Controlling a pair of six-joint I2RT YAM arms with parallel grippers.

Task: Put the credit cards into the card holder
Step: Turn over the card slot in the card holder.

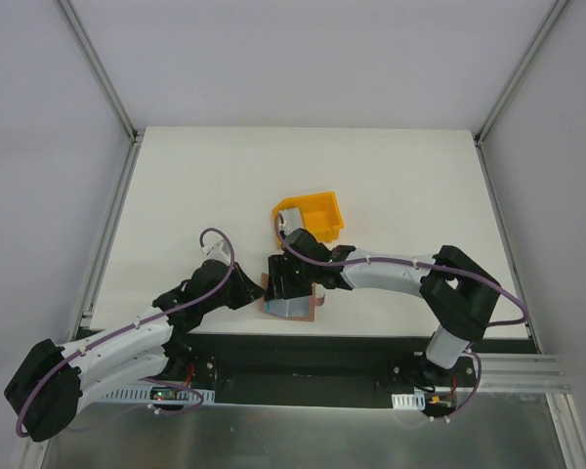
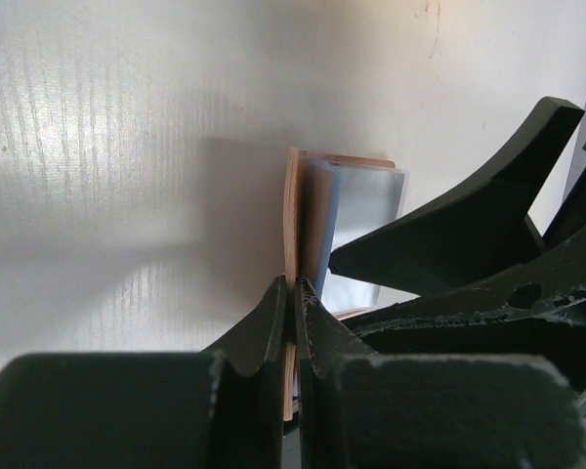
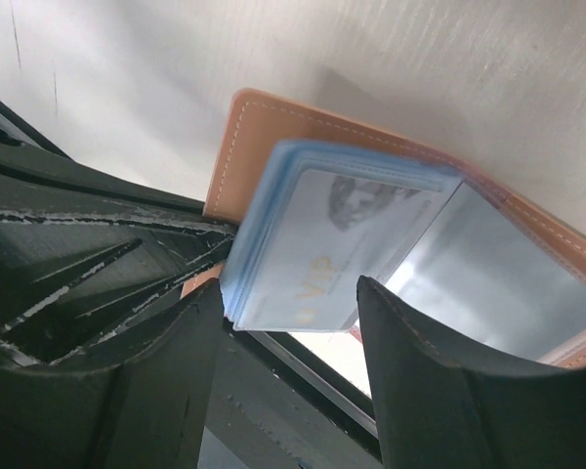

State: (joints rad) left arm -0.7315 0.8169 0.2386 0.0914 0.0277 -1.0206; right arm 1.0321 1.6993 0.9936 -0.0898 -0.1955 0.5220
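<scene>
The brown card holder [image 1: 308, 311] lies open at the table's near edge, its pale blue plastic sleeves fanned up. My left gripper [image 1: 252, 290] is shut on the holder's left cover, seen as a thin brown edge [image 2: 294, 210] between the fingers [image 2: 270, 327]. My right gripper [image 1: 285, 283] hovers open over the holder. In the right wrist view the sleeve stack [image 3: 273, 210] stands between its open fingers [image 3: 415, 342], with a credit card marked VIP [image 3: 327, 249] in the top sleeve. Another pale credit card [image 1: 291, 216] lies in the yellow bin.
The yellow plastic bin [image 1: 317, 217] stands just behind the holder, close to the right arm's wrist. The black mounting rail [image 1: 303, 344] runs right under the holder's near edge. My right gripper's fingers [image 2: 439, 234] cross the left wrist view.
</scene>
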